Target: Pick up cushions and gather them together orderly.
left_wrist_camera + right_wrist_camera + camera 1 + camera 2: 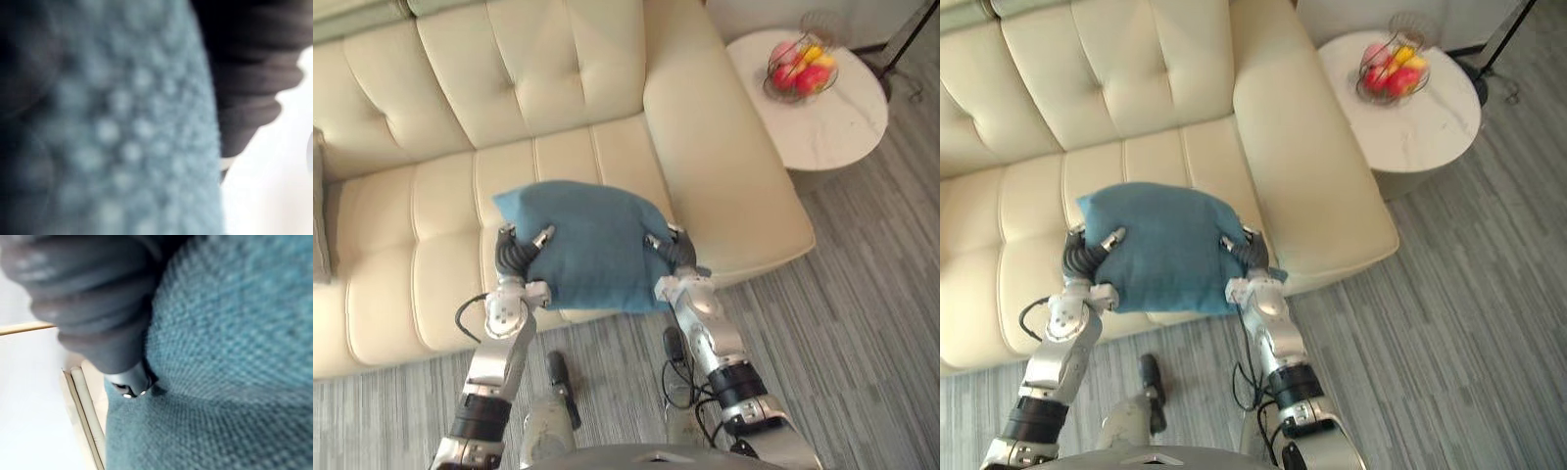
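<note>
Big cream sofa (401,245) sitting on a grey striped floor (862,323). The blue cushion (592,240) is over the front edge of the seat, can't tell if it's actually resting on it. A round white side table (832,122) stands just beside the sofa's arm, with a wire fruit basket (800,69) on top.

The left arm (501,360) and right arm (709,331) are silver-grey, built of rounded, shiny metal segments, each ringed by a black ribbed band farther down. A dark ribbed cover wraps the fingers of the left hand (513,257) and right hand (675,251). The fingers (543,236) are dark with silver tips.
</note>
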Available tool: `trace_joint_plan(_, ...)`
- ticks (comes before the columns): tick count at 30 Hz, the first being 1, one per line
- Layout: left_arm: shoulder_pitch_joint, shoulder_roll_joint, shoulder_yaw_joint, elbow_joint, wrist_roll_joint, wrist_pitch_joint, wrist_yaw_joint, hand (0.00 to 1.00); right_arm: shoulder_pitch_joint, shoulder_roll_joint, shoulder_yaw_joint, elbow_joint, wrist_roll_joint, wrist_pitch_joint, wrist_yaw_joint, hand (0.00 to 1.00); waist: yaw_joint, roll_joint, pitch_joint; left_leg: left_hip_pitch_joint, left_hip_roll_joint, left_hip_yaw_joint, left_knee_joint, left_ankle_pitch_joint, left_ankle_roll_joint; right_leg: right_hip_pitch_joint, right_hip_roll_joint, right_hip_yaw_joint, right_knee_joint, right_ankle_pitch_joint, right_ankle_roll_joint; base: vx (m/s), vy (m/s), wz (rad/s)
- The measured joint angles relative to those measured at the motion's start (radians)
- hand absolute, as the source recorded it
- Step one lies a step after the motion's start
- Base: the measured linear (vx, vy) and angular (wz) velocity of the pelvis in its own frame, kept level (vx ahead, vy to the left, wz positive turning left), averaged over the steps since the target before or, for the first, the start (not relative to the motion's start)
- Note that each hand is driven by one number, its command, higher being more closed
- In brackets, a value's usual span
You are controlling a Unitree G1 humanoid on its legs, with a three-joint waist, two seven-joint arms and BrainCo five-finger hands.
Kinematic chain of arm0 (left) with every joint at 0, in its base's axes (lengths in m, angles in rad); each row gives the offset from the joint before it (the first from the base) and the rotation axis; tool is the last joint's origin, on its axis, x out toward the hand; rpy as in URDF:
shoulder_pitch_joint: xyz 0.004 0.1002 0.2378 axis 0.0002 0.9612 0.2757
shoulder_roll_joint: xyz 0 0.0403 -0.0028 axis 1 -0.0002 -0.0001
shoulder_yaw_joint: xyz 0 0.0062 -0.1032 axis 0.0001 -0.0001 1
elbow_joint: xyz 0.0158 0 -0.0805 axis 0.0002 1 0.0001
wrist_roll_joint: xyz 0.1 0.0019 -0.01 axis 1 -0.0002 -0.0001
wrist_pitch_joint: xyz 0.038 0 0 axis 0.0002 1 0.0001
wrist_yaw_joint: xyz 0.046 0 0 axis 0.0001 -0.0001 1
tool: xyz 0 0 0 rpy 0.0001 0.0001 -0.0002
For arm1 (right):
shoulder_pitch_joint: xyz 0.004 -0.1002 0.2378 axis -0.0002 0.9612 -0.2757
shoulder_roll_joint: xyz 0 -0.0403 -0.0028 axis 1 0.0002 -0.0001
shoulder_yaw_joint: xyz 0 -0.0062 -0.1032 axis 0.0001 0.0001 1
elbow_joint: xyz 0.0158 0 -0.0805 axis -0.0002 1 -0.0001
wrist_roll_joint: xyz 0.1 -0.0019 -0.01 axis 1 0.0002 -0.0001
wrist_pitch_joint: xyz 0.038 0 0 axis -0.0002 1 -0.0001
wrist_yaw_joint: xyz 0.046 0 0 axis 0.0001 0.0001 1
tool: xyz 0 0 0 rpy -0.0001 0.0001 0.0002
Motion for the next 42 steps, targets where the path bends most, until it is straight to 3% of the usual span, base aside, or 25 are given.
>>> trace_joint_plan(5, -0.159, 0.019, 0.017, 0.073, -0.003, -0.003, 0.062, 1.00, -0.081, 0.000, 0.008, -0.026, 0.017, -0.011, -0.063, 1.00, 0.025, 0.003, 0.004, -0.062, 0.008, -0.024, -0.038, 0.047, -0.004, -0.063, 0.010, -0.032, 0.013, 0.007, -0.006, -0.08, -0.030, 0.18)
trace_joint_plan(8, -0.326, 0.088, 0.016, 0.154, -0.003, -0.003, 0.098, 1.00, -0.185, 0.002, -0.003, -0.041, 0.017, -0.011, -0.115, 1.00, 0.038, 0.004, 0.025, -0.102, 0.008, -0.052, -0.075, 0.097, -0.002, -0.096, 0.012, -0.062, 0.011, 0.030, 0.004, -0.06, 0.002, 0.28)
trace_joint_plan(12, -0.607, 0.161, 0.003, 0.235, 0.000, -0.004, 0.136, 1.00, -0.402, 0.031, -0.106, -0.041, -0.006, -0.024, -0.204, 1.00, 0.070, 0.007, 0.081, -0.161, 0.003, -0.087, -0.115, 0.146, -0.002, -0.143, 0.011, -0.094, 0.005, 0.043, 0.008, -0.07, 0.013, 0.26)
trace_joint_plan(17, -0.920, 0.197, 0.004, 0.277, 0.045, -0.023, 0.212, 1.00, -0.679, 0.061, -0.209, -0.070, -0.173, -0.048, -0.365, 1.00, 0.105, 0.022, 0.136, -0.242, -0.011, -0.109, -0.160, 0.193, -0.001, -0.212, 0.000, -0.124, -0.021, 0.067, 0.011, -0.05, 0.032, 0.20)
trace_joint_plan(22, -1.033, 0.194, 0.043, 0.306, 0.082, -0.024, 0.255, 1.00, -0.796, 0.118, -0.232, -0.073, -0.253, -0.049, -0.469, 1.00, 0.109, 0.028, 0.139, -0.263, -0.011, -0.112, -0.160, 0.197, -0.001, -0.225, -0.003, -0.162, -0.021, 0.066, 0.011, 0.00, 0.019, 0.05)
trace_joint_plan(23, -1.080, 0.191, 0.053, 0.321, 0.089, -0.024, 0.264, 0.00, -0.839, 0.118, -0.237, -0.073, -0.279, -0.049, -0.490, 1.00, 0.109, 0.028, 0.139, -0.279, -0.010, -0.113, -0.160, 0.197, -0.001, -0.236, -0.003, -0.170, -0.021, 0.066, 0.011, -0.01, 0.023, 0.08)
trace_joint_plan(24, -1.108, 0.189, 0.059, 0.337, 0.096, -0.024, 0.268, 0.00, -0.862, 0.118, -0.242, -0.071, -0.279, -0.049, -0.499, 0.00, 0.110, 0.028, 0.139, -0.290, -0.010, -0.115, -0.160, 0.197, -0.001, -0.245, -0.003, -0.173, -0.021, 0.066, 0.011, -0.02, 0.030, 0.09)
trace_joint_plan(36, -1.337, 0.188, 0.132, 0.512, 0.119, -0.023, 0.303, 0.00, -1.099, 0.085, -0.282, 0.092, -0.318, -0.047, -0.628, 0.00, 0.111, 0.028, 0.139, -0.452, -0.005, -0.135, -0.160, 0.239, 0.000, -0.362, 0.000, -0.239, -0.021, 0.065, 0.007, -0.02, 0.041, 0.13)
trace_joint_plan(42, -1.376, 0.197, 0.185, 0.669, 0.146, 0.024, 0.234, 0.00, -1.119, 0.056, -0.334, 0.231, -0.312, -0.045, -0.617, 0.00, 0.108, 0.028, 0.140, -0.526, -0.005, -0.150, -0.160, 0.248, 0.000, -0.427, 0.001, -0.250, -0.022, 0.067, 0.005, -0.01, 0.031, 0.05)
